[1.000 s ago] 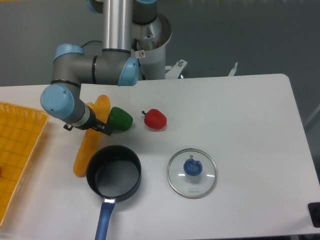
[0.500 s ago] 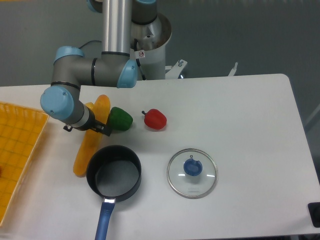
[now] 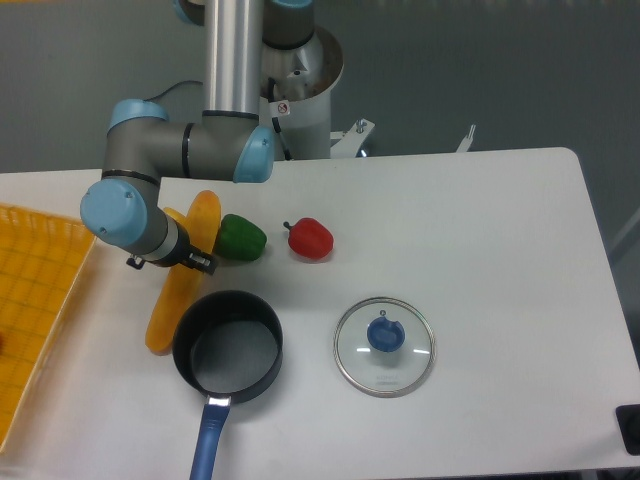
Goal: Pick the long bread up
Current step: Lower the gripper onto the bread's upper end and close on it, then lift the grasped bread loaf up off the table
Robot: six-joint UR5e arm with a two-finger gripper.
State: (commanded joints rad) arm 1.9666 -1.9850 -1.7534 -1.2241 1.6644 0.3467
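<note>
The long bread [image 3: 165, 312] is a slim orange-yellow loaf lying slantwise on the white table, from beside the green pepper [image 3: 241, 238] down to the left of the black pan [image 3: 228, 346]. Its upper end [image 3: 205, 212] and lower half show; the arm's wrist hides its middle. My gripper [image 3: 187, 263] points down over the loaf's middle, and only a small black part of it shows under the wrist. Its fingers are partly open. A small yellow lump [image 3: 174, 216] peeks out beside the loaf's upper end.
A red pepper [image 3: 310, 239] lies right of the green one. A glass lid with a blue knob [image 3: 384, 346] lies right of the pan. The pan's blue handle [image 3: 206, 442] points to the front edge. A yellow basket [image 3: 35, 300] stands at the left.
The wrist has come down slightly over the loaf. The long bread and the other things lie where they were.
</note>
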